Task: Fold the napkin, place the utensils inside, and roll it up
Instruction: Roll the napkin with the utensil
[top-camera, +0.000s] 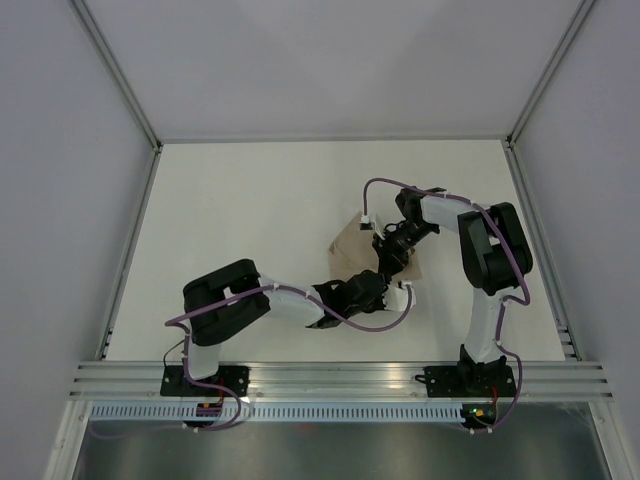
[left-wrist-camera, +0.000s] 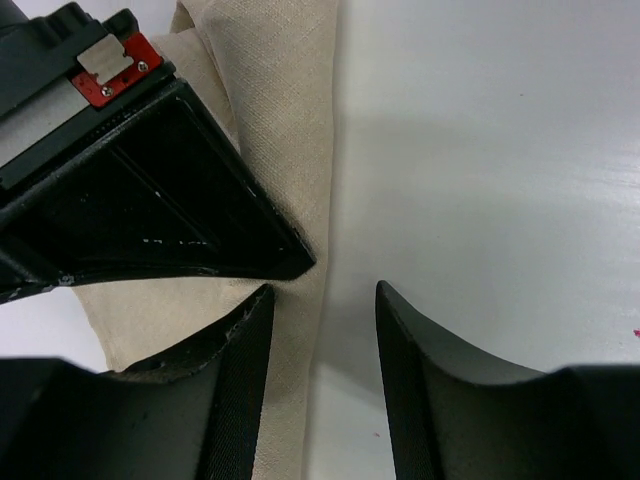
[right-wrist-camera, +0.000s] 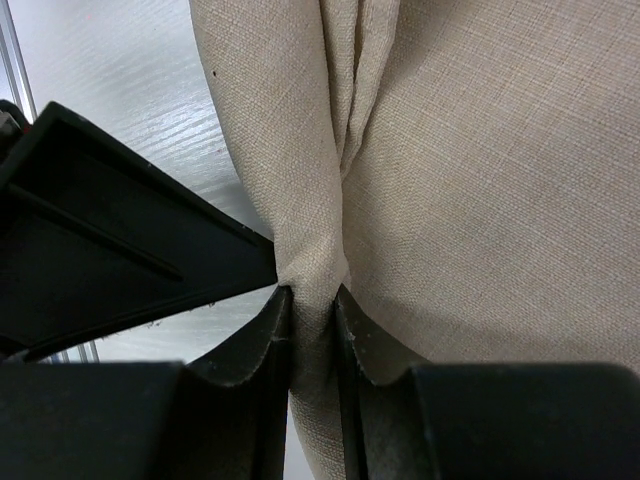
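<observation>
Both arms at the napkin (right-wrist-camera: 480, 200): right gripper (right-wrist-camera: 313, 300) pinching a bunched fold of it, left gripper (left-wrist-camera: 325, 330) spread open close by.

Top view: the beige cloth lies crumpled on the white table (top-camera: 250, 200), right of centre, with both grippers meeting at its near-right part. The right gripper's fingers are closed tight on a gathered pleat, and the cloth fans out wide beyond the pinch. The left gripper's fingers (left-wrist-camera: 235, 390) stand apart, low over the table. A napkin edge runs down between them, nearer the left-hand one, unclamped. The grippers sit just beside each other.
</observation>
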